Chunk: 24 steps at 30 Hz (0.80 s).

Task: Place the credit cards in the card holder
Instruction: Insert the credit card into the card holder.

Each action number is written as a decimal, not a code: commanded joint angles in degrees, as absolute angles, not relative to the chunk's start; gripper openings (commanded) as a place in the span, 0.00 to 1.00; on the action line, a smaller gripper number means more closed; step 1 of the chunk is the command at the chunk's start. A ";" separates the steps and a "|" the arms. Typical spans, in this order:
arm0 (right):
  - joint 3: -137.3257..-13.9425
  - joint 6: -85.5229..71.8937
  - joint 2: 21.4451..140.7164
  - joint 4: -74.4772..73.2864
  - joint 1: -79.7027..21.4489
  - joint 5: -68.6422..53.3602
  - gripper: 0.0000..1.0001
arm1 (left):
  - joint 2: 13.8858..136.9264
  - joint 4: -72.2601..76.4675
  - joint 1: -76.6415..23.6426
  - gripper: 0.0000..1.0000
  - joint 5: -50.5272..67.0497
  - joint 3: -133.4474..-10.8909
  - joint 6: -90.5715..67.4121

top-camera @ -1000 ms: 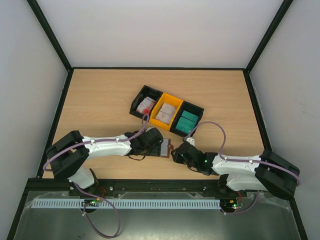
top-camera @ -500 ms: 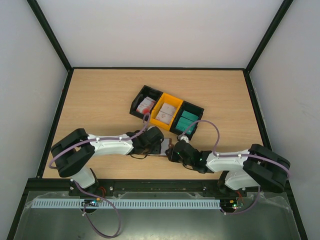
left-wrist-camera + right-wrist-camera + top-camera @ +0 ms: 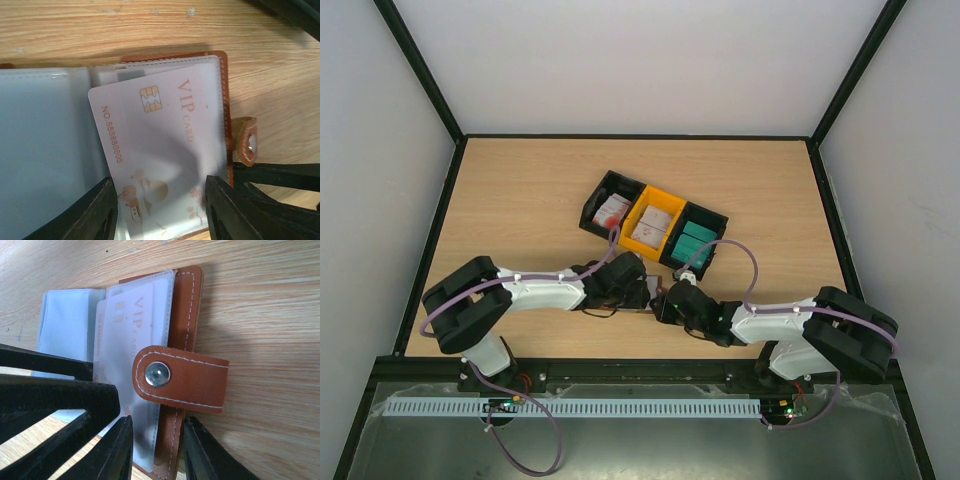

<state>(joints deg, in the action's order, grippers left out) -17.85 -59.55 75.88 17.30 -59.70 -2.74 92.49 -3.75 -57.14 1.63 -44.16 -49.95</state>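
An open brown leather card holder [image 3: 187, 300] lay flat on the wooden table [image 3: 520, 200], with both robot arms bent in over it. A white VIP card [image 3: 160, 150] with a gold chip sat at a slight tilt, part of the way into one of the holder's clear pockets and its near end lying within the holder's edge. The left gripper [image 3: 161, 186] stood at that end with its black fingers [image 3: 102, 210] apart, one at each long edge of the card; whether they touched it could not be told. The right gripper [image 3: 157, 422], its fingers narrowly apart, hung over the holder's stitched brown edge, just beside the snap tab [image 3: 190, 380], which stuck out from the holder's outer edge. Beyond the holder stood a row of three bins: a black one [image 3: 592, 205] with red-marked white cards [image 3: 611, 210], a yellow one [image 3: 667, 194] with white cards [image 3: 650, 228], and a black one [image 3: 720, 218] with teal cards [image 3: 693, 243].
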 commanded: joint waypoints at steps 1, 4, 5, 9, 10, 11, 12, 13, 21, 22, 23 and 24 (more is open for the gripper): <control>-17.09 -58.98 77.28 14.10 -59.85 -2.52 0.29 | 93.12 -1.52 -57.39 0.49 5.23 -42.95 -49.48; -17.00 -58.97 76.99 14.03 -59.85 -2.21 0.29 | 92.94 -0.95 -57.38 0.49 5.36 -42.86 -49.04; -16.98 -58.97 76.88 14.00 -59.83 -2.08 0.29 | 92.91 -0.66 -57.39 0.48 5.36 -42.79 -48.84; -16.81 -58.97 76.21 13.61 -59.84 -1.27 0.29 | 93.08 2.81 -57.16 0.48 5.63 -41.80 -47.99; -16.86 -58.99 76.00 13.48 -59.82 -1.05 0.29 | 93.38 3.36 -57.01 0.48 5.77 -41.74 -47.86; -16.96 -58.91 75.68 13.31 -59.81 -0.91 0.29 | 93.69 3.81 -56.96 0.48 5.80 -41.76 -47.59; -17.01 -58.81 75.35 13.10 -59.85 -0.86 0.29 | 93.89 4.08 -56.95 0.49 5.73 -41.76 -47.44; -17.11 -58.59 74.97 12.92 -59.85 -0.76 0.29 | 94.02 4.50 -56.92 0.49 5.59 -41.79 -47.11; -20.51 -57.15 73.08 6.07 -59.79 2.14 0.29 | 90.92 4.05 -56.65 0.57 2.69 -40.88 -45.11; -21.49 -57.11 71.75 3.69 -59.79 3.37 0.29 | 90.12 3.37 -56.54 0.58 2.12 -40.98 -45.09; -22.73 -56.93 70.22 1.41 -59.81 4.74 0.30 | 89.18 2.71 -56.40 0.60 1.46 -40.91 -45.09; -24.06 -56.62 68.38 -1.32 -59.78 6.34 0.31 | 87.95 1.80 -56.20 0.62 0.87 -40.88 -45.19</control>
